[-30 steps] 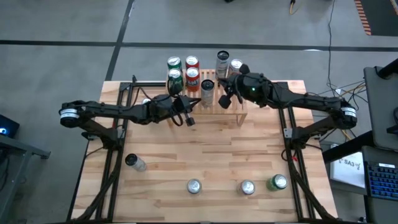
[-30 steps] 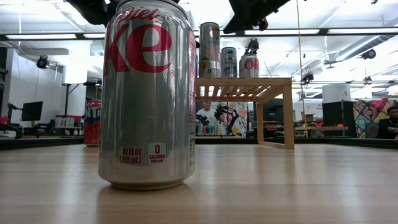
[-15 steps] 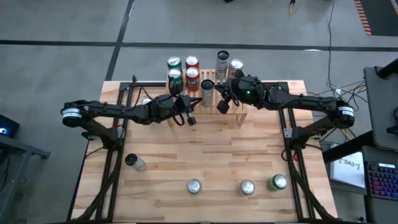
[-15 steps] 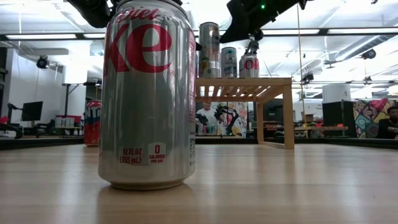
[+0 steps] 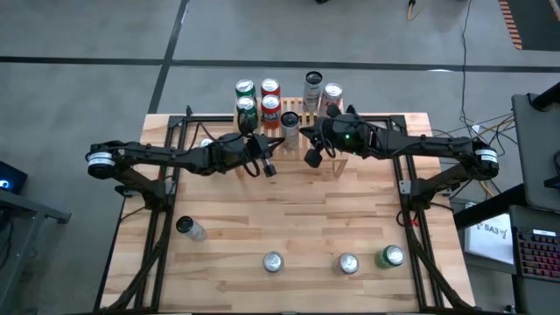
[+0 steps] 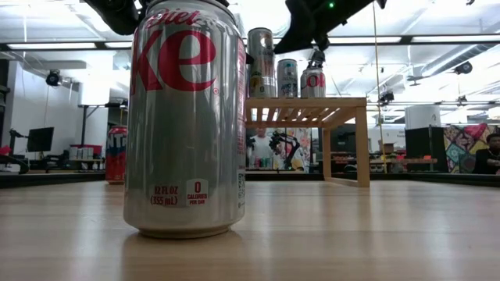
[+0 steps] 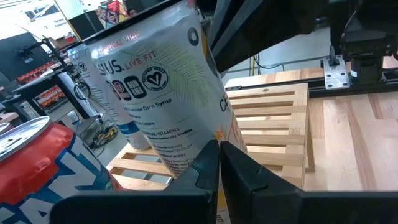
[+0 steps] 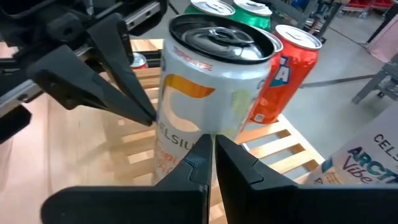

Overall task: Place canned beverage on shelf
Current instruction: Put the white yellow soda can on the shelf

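Silver can point(image 6: 186, 117) with red lettering; light-wood slatted shelf point(image 6: 312, 109); green can point(image 5: 389, 256).

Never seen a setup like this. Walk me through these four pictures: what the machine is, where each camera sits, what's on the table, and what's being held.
Two dark robot arms work at a wooden table. One camera looks straight down, one sits at tabletop height, and one rides on each wrist.

From above, the left pincer and the right pincer are both at the low slatted shelf on the table's far side. Both are shut and hold nothing.

Several cans stand on the shelf; the wrist cameras show a white Celsius can and a red can close up.

Near the front edge stand two silver cans, a green can and a dark-topped one. The tabletop camera shows a Diet Coke can close up.
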`<state>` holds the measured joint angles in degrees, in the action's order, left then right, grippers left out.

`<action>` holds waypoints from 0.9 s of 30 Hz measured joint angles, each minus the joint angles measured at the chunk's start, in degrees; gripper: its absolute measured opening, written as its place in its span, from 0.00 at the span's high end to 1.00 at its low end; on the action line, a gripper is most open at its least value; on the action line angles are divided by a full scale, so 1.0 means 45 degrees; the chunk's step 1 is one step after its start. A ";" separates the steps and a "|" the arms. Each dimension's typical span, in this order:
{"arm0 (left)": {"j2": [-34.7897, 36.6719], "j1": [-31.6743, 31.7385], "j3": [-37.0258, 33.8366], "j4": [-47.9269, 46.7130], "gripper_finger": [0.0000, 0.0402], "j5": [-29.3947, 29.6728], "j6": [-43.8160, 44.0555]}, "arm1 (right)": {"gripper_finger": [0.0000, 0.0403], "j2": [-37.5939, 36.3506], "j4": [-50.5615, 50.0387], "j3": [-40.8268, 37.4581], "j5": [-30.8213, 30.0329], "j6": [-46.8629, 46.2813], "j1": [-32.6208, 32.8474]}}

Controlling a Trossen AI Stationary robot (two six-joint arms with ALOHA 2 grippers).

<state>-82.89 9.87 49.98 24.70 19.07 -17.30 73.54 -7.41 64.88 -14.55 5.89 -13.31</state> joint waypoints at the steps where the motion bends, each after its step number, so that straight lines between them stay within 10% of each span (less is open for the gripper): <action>1: 0.0000 0.0000 0.0000 -0.0031 1.00 0.0004 0.0002 | 0.97 0.0000 -0.0002 0.0000 0.0000 0.0000 0.0050; 27: 0.0073 0.0072 0.0000 -0.0504 1.00 0.0652 -0.0034 | 0.97 0.0423 0.0240 0.0029 -0.1339 0.0670 -0.0088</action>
<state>-82.56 10.19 49.98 22.43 22.00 -17.45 75.44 -6.33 65.01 -20.57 8.91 -13.71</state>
